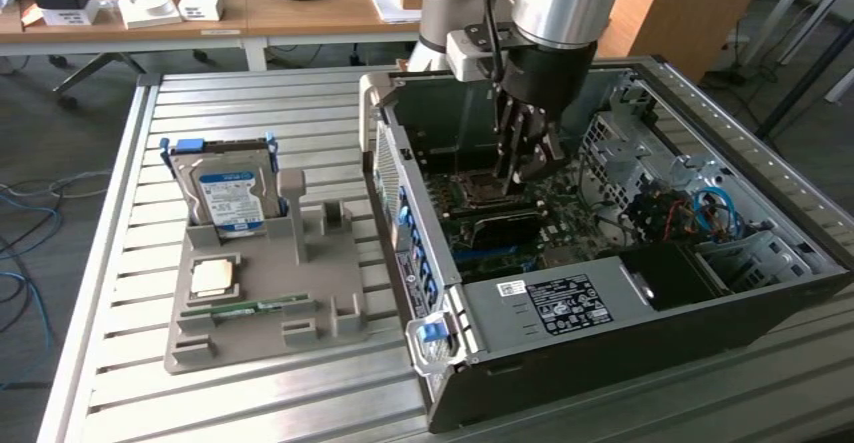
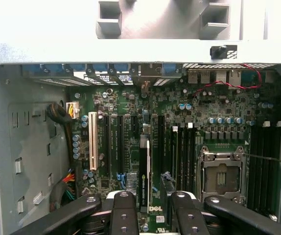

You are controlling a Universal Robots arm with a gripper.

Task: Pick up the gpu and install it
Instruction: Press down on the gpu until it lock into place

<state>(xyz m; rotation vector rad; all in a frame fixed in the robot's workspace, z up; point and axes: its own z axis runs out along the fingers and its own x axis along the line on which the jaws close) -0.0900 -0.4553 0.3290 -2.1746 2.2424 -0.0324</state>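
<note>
The gpu [image 2: 144, 171] stands edge-on in a motherboard slot inside the open computer case [image 1: 400, 178], a thin black card with a small white label. In the exterior view the gpu [image 1: 499, 227] shows as a dark strip low on the board. My gripper [image 1: 523, 166] hangs inside the case just above it. In the wrist view the gripper [image 2: 151, 215] is open. The card's end rises in the gap between the two black fingers [image 2: 124, 215], close to one finger and clear of the other.
A silver CPU socket [image 2: 221, 177] lies beside the slots. Outside the case, a grey holder tray [image 1: 314, 293] carries an upright hard drive [image 1: 230, 196], a small chip [image 1: 214, 278] and a green memory stick [image 1: 247, 310]. Desks with clutter stand behind the slatted metal table [image 1: 147, 263].
</note>
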